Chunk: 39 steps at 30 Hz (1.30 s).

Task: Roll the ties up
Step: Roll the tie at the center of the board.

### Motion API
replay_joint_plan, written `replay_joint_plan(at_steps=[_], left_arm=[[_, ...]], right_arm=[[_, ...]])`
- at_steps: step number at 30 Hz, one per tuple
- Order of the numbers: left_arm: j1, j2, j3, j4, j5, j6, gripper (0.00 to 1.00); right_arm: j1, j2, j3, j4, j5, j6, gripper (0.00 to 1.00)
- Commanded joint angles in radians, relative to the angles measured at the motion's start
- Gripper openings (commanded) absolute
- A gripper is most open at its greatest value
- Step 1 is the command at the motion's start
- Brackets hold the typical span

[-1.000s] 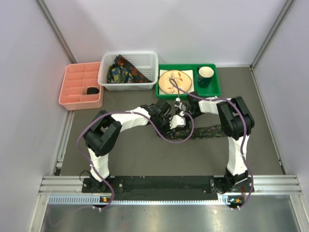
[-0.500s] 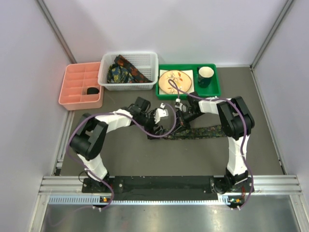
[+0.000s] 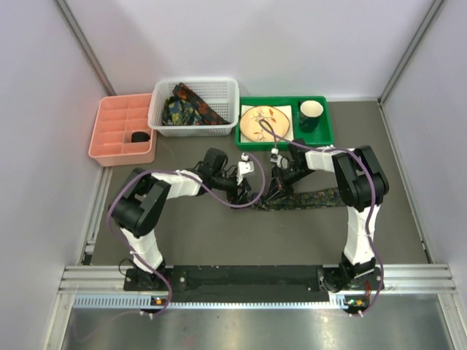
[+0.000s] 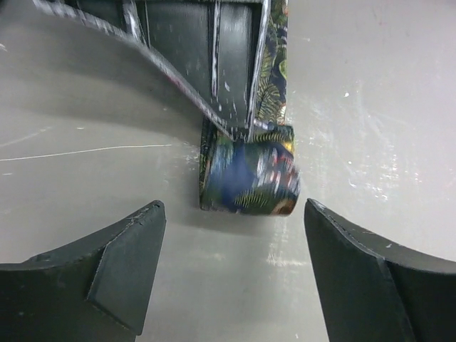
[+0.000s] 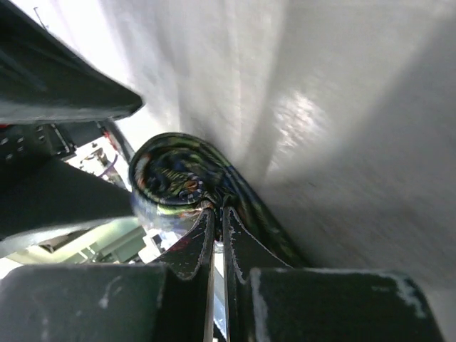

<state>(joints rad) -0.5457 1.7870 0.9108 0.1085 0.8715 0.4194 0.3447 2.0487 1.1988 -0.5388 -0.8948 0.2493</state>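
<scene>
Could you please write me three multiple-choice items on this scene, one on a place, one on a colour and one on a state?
1. Where does the white basket stand? A. Between the pink tray and the green tray. B. Right of the green tray. C. By the arm bases.
2. What colour is the mug? A. Red. B. Dark green. C. Yellow.
3. How is the left gripper? A. Shut on the plate. B. Shut on nothing. C. Open.
1 A, the two trays flank it; 2 B, its outside shows dark green; 3 C, its fingers stand wide apart, clear of the rolled end of the tie.
</scene>
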Motion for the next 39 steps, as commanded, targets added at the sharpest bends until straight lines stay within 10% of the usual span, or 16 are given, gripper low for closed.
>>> replay_joint_plan(at_steps=[1,12,20,31,39], left_arm=[[-0.043,0.054,0.034,0.106,0.044,-0.057,0.81],[-0.103,0.16,0.068,0.197,-0.046,-0.192,0.63],[-0.177,0.137,0.197,-0.283,-0.28,0.111,0.27],[-0.241,0.15,0.3,-0.549,-0.525,0.213,0.2],[-0.284,0.176,0.326,-0.546,-0.618,0.206,0.21]], right_arm=[[-0.023,-0.019,-0.03,0.048,0.177,-0.062,0.0],[-0.024,-0.065,-0.108,0.132,0.162,-0.036,0.0],[-0.027,-0.081,-0.05,0.068,0.05,-0.025,0.05],[-0.078,-0.154,-0.016,-0.07,-0.159,0.048,0.58],[-0.052,-0.082,-0.004,-0.07,-0.103,0.024,0.49]])
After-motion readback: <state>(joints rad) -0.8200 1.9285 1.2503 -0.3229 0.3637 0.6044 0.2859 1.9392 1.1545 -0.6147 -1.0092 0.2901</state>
